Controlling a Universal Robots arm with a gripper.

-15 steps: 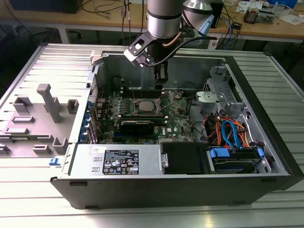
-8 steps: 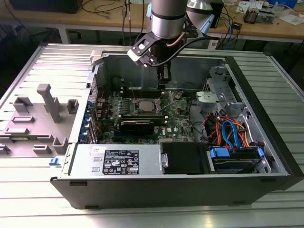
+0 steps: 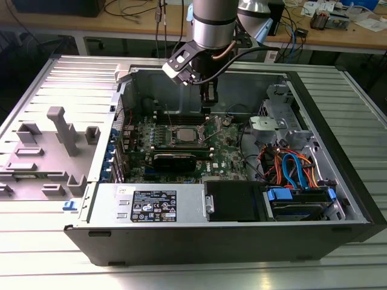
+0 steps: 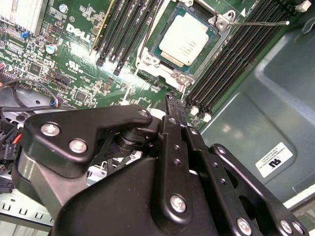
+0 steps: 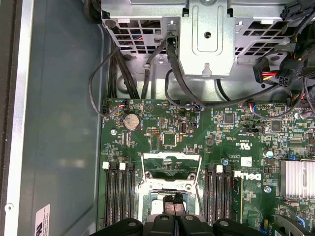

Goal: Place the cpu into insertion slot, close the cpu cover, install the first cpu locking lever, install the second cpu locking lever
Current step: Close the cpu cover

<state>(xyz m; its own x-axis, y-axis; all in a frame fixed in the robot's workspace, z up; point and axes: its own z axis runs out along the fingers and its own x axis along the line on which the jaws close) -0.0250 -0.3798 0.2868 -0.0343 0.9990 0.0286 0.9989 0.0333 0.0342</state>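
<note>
While the cpu point(image 4: 184, 42) lies flat in the insertion slot point(image 4: 183, 77) with its silvery top up, the cpu cover point(image 5: 171, 168) stands swung open at one edge of the slot. The green board point(image 5: 162, 125) shows through its cut-out middle in the first wrist view. A thin locking lever point(image 4: 257, 22) juts from one corner of the slot across the black memory slots point(image 4: 231, 59) that run along both sides of it. The gripper point(image 3: 208, 99) hangs close over the slot, its two black fingers point(image 5: 170, 200) pressed together with nothing between them. From where I stand, the slot sits a little left of the exterior view's centre, and the arm comes down on it from the upper centre of the frame. All of it lies inside an open computer case point(image 3: 338, 139). There is a silver power supply point(image 3: 151, 204) along the lower edge and a tangle of orange and blue cables point(image 3: 291, 169) toward the exterior view's right. Grey plastic fixtures point(image 3: 60, 136) stand on the ribbed metal table point(image 3: 36, 241) at the exterior view's left.
</note>
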